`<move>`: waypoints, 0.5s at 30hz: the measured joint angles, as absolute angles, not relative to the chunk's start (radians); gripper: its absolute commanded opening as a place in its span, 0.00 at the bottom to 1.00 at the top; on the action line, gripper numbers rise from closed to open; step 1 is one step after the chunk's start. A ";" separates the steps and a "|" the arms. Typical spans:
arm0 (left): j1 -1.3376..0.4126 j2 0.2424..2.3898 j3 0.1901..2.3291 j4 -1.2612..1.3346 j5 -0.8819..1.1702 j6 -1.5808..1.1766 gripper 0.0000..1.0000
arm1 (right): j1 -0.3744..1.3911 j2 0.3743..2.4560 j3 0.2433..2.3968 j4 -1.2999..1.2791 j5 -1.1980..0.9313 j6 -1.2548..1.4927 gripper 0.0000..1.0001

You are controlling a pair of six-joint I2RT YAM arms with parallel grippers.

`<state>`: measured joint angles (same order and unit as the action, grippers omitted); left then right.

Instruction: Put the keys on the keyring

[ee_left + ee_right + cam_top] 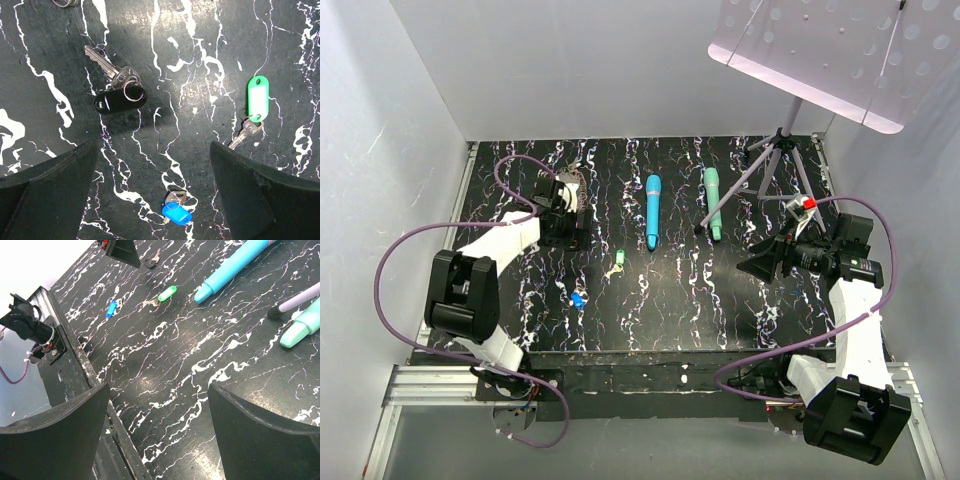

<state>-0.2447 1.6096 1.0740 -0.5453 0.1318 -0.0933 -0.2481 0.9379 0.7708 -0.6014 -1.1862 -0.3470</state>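
Observation:
Three small keys lie on the black marbled table. A green-tagged key [618, 261] and a blue-tagged key [578, 298] are left of centre. In the left wrist view the green-tagged key [257, 100] is at the right, the blue-tagged key [176, 212] is low in the middle, and a black-tagged key [120, 98] is at the upper left. My left gripper [563, 226] is open and empty above them [153, 150]. My right gripper [752, 267] is open and empty over bare table at the right [159, 390]. No blue-and-beaded keyring shows clearly; a bit of metal ring [65, 2] touches the top edge.
A blue wand [652, 210] and a teal wand [713, 202] lie at the back middle. A tripod [775, 160] holding a tilted perforated plate [830, 50] stands at the back right. The table's front edge [75, 347] runs beside my right gripper.

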 measured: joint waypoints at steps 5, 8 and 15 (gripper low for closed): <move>-0.251 1.629 1.078 -0.550 0.134 -0.093 0.84 | -0.246 0.938 0.771 -0.600 -1.185 -0.347 0.88; -0.249 1.663 1.095 -0.550 0.151 -0.100 0.73 | -0.240 0.938 0.771 -0.598 -1.184 -0.347 0.88; -0.212 1.704 1.132 -0.534 0.184 -0.135 0.44 | -0.226 0.938 0.771 -0.596 -1.180 -0.347 0.88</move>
